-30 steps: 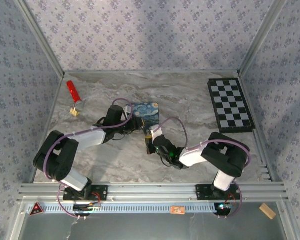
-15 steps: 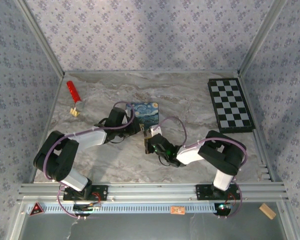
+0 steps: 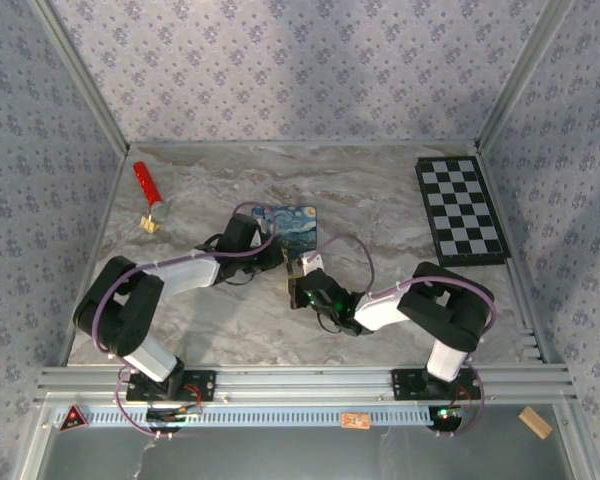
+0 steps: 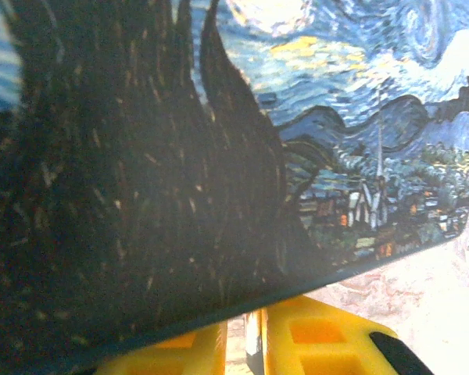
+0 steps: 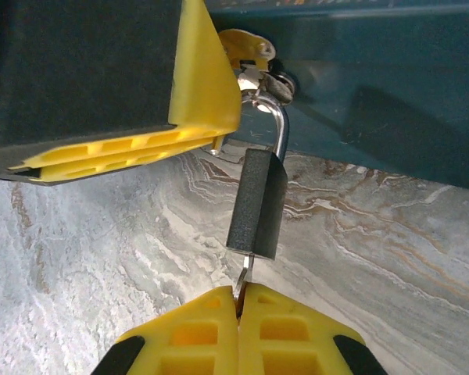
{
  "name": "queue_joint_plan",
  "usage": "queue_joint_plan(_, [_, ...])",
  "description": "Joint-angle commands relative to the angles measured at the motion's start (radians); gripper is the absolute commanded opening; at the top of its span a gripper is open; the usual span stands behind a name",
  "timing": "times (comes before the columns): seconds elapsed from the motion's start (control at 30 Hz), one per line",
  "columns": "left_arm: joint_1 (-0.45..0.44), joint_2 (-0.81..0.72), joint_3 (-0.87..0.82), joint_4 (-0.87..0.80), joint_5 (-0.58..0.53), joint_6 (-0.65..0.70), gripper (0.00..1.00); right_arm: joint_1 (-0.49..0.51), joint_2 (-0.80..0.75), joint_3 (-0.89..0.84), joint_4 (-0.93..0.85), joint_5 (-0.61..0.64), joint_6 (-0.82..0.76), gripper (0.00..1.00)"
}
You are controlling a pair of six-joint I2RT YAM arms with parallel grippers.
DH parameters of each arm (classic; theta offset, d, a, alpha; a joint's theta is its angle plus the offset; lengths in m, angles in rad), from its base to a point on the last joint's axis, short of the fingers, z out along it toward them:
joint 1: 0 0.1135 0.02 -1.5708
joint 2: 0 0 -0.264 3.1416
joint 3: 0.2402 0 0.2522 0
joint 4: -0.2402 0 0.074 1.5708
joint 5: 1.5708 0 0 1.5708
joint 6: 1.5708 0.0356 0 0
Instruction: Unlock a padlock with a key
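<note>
The padlock (image 5: pixel 256 201) hangs at the front wall of the blue painted tin (image 5: pixel 391 86). Its silver shackle (image 5: pixel 279 129) is hooked through the tin's small brass hasp (image 5: pixel 248 48). In the right wrist view the black body is a narrow block with its long axis running top to bottom, leaning a little to the right at the top. The shackle end points up toward the tin, and the keyhole end points down toward the right gripper (image 5: pixel 238 301). The body seems to sit clear of the marbled desk (image 5: pixel 94 242), though the angle makes that hard to judge.

The right gripper's yellow fingers (image 5: pixel 289 328) are pressed together on the key (image 5: pixel 242 280). Only a thin sliver of its metal shows, running from the fingertips straight into the bottom of the padlock, in line with the lock's long axis.

The left gripper (image 4: pixel 246 337) sits at the near edge of the tin, under the painted lid (image 4: pixel 336 141). Its fingers (image 4: pixel 320 340) are close together with only a thin slit between them. I cannot tell whether they are pinching anything. In the right wrist view one of those fingers lies just beside the hasp.

From above, the tin sits near the middle of the desk, with both arms meeting at its near edge.
</note>
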Motion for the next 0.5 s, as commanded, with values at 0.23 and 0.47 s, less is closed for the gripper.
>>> queue_joint_plan(0.23, [-0.006, 0.063, 0.025, 0.081, 0.017, -0.005, 0.08, -0.071, 0.043, -0.08, 0.228, -0.159, 0.12, 0.04])
queue_joint_plan(0.47, [-0.006, 0.081, 0.031, 0.081, 0.007, 0.012, 0.02, -0.093, 0.033, -0.096, 0.223, -0.18, 0.124, 0.25])
